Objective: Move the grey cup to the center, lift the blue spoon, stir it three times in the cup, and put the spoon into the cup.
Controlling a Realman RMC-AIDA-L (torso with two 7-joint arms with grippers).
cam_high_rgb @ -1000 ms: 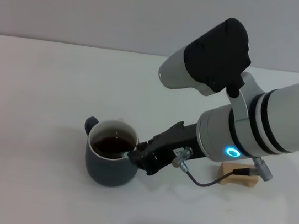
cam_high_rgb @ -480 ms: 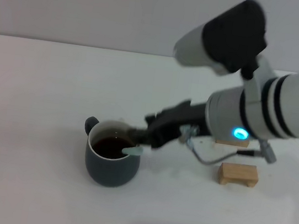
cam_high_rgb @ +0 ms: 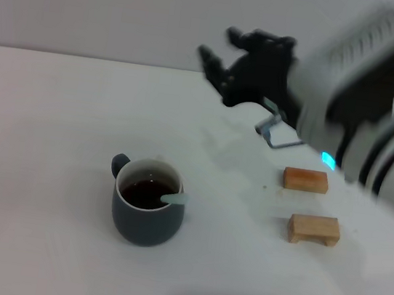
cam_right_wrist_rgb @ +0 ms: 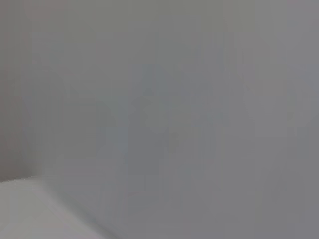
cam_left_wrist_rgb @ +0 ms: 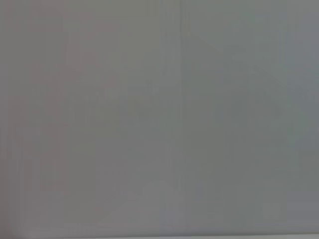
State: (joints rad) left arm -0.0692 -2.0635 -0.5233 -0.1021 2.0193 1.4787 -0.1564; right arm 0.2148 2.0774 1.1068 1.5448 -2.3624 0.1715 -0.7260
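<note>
Right pincer raised, fingers apart, empty; blue spoon in grey cup.

The spoon rests in the cup on the table; two blocks lie to its right, one behind the other.

My head camera looks down at the white table from above. Both wrist cameras face only plain grey, sharing nothing I can tell.
</note>
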